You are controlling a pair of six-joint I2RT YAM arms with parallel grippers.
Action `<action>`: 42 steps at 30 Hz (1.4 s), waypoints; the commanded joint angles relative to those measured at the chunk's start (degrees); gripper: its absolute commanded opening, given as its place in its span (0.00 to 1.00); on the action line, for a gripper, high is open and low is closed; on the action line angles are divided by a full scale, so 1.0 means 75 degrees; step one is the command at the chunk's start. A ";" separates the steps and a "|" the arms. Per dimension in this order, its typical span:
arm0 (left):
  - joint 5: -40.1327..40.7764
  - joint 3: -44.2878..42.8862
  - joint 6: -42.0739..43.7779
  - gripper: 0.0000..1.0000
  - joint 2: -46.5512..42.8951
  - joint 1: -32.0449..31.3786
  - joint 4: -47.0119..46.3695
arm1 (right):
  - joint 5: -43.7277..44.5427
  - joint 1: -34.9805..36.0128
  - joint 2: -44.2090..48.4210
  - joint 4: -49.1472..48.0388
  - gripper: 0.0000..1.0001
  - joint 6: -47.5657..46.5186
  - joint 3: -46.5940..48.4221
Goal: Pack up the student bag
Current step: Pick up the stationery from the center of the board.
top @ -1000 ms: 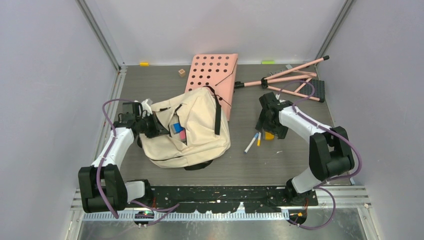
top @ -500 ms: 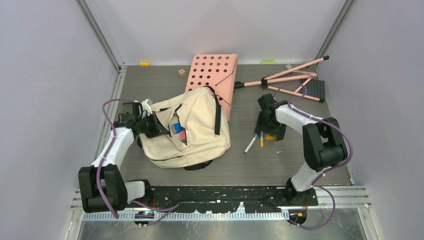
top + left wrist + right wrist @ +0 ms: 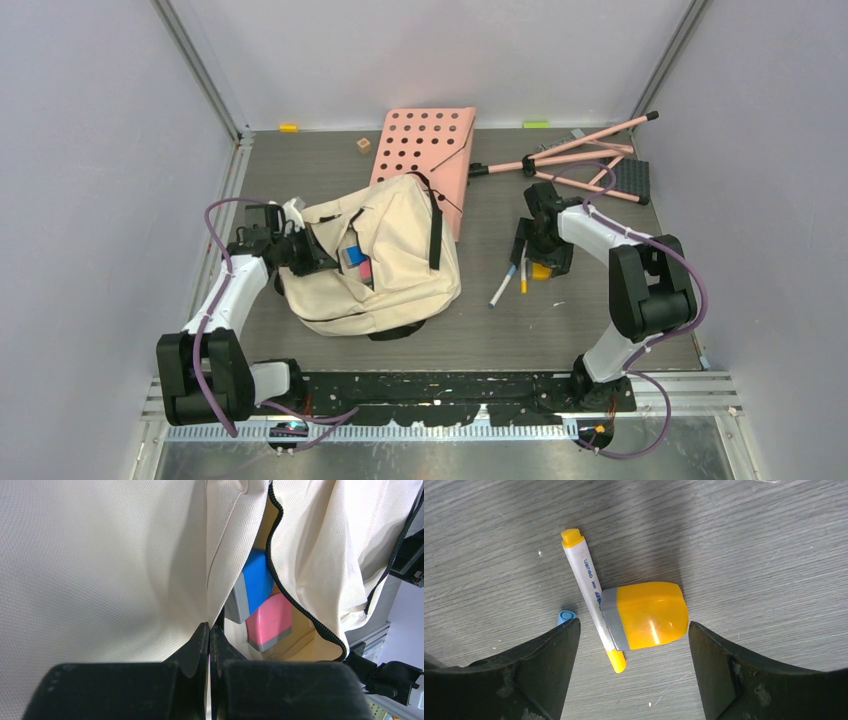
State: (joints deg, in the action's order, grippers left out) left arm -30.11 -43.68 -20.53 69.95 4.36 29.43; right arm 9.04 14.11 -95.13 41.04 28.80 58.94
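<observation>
While you look down from above, the student bag (image 3: 390, 270) lies slumped on the left half of the worktop (image 3: 500, 330). It is cream woven cloth with black straps, and its zipped mouth gapes toward the left edge. Your left gripper (image 3: 303, 252) sits at the lip of that mouth. Your right gripper (image 3: 533, 258) hangs right of the middle over a yellow block (image 3: 540, 271), a blue-capped marker (image 3: 503, 287) and a yellow-capped marker (image 3: 523, 281), so it is the nearer arm for them. The bag lies to its left, well apart. A pink perforated board (image 3: 425, 140) and a pink folding stand (image 3: 590, 160) rest near the far edge.

Through the left wrist camera, the two black fingers are pressed together, pinching the bag's cloth just beside the black zipper teeth (image 3: 280, 565). I judge that this grip holds the mouth open for you. Inside, a blue block (image 3: 252, 585) and a pink block (image 3: 272, 622), each with a grey end, lie touching.

Through the right wrist camera, the fingers (image 3: 544, 670) stand wide apart and hold nothing. The yellow block is glossy and rounded with a grey band at one end, and it sits between them on the grey wood-grain top. Its long axis runs from finger to finger. The yellow-capped marker, a slim white barrel, lies across that line and touches the block's grey end. The blue cap peeks out just beside one finger. Closing here would likely catch the block.
</observation>
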 commanded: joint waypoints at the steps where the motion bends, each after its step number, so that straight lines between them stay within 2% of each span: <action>1: -0.0087 -0.0047 0.0090 0.00 0.0005 0.0051 0.0025 | -0.0284 -0.0156 0.0462 -0.0024 0.86 -0.0226 0.0244; 5: -0.0094 -0.0047 0.0090 0.00 0.0018 0.0045 0.0013 | -0.0329 -0.0366 0.0513 -0.0005 0.83 -0.0255 0.0132; 9: -0.0099 -0.0047 0.0090 0.00 0.0042 0.0051 0.0029 | -0.0379 -0.0499 0.0523 0.0013 0.77 -0.0282 0.0036; 20: -0.0122 -0.0047 0.0090 0.00 -0.0008 0.0051 0.0037 | -0.0571 -0.0610 0.0135 -0.0109 0.74 -0.0369 -0.0047; 33: -0.0099 -0.0047 0.0101 0.00 -0.0052 0.0043 0.0047 | -0.0570 -0.0615 -0.0233 -0.0082 0.54 -0.0429 0.0137; 36: -0.0078 -0.0047 0.0101 0.00 -0.0078 0.0050 0.0049 | -0.0527 -0.0607 -0.0117 -0.0003 0.42 -0.0486 0.0216; 42: -0.0099 -0.0047 0.0101 0.00 -0.0033 0.0051 0.0016 | -0.0438 -0.0583 0.0438 0.0412 0.40 -0.0600 0.0570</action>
State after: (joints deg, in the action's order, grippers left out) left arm -30.15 -43.68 -20.53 70.15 4.36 29.43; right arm 4.80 9.63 -95.37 42.22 25.36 59.94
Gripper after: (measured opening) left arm 0.009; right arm 0.607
